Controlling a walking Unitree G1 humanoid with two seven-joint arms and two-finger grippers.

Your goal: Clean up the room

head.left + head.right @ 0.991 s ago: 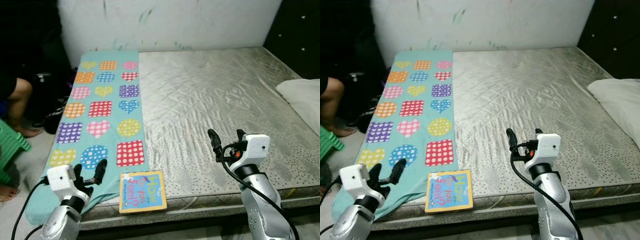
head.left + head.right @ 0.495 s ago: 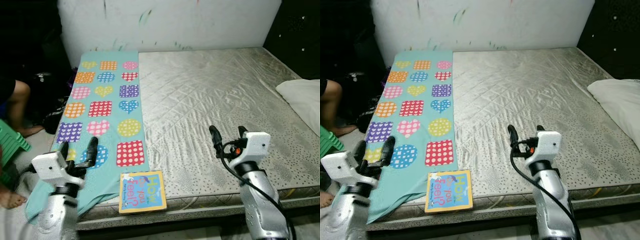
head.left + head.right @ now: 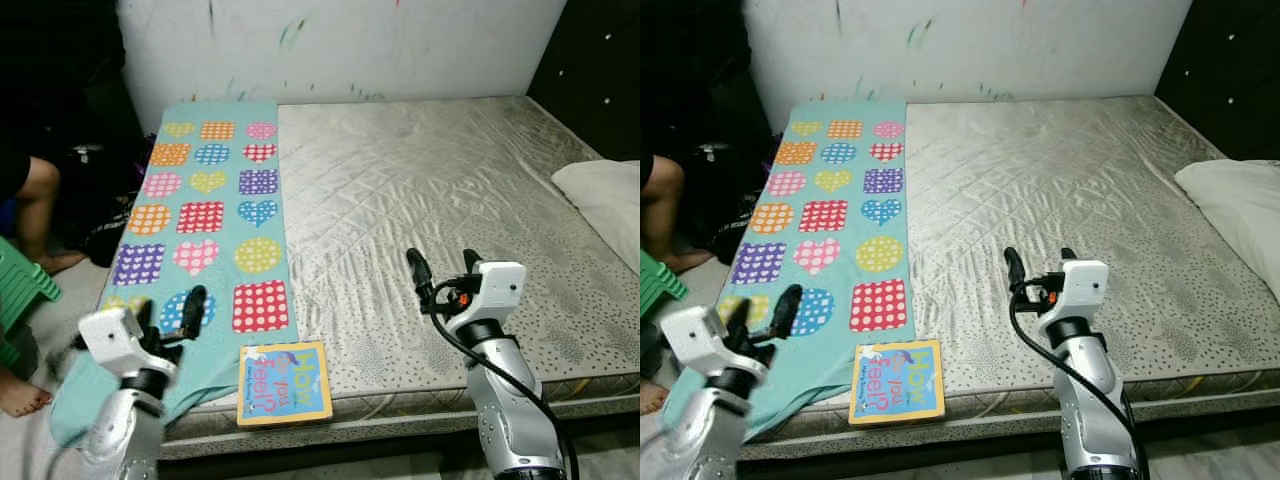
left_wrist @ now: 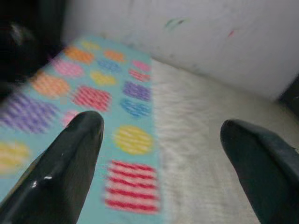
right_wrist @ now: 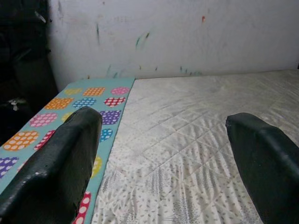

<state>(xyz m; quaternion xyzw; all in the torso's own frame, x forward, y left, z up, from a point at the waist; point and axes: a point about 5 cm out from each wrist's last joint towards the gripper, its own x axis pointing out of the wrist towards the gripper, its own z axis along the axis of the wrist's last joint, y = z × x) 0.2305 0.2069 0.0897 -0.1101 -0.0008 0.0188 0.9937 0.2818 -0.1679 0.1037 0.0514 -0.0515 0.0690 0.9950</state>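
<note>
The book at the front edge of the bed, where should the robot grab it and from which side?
Grip the book by its near edge, coming from the front: it lies flat at the mattress edge, so one finger may slip under. The left gripper is closer.

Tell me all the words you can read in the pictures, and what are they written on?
"How do you Feel?" is what the colourful letters on the cover of the book at the near edge of the mattress seem to say; "How" and "Feel?" read clearly, the small middle words less so.
The patterned blanket carries hearts, circles and squares, no words.
No other text can be read anywhere.
</note>
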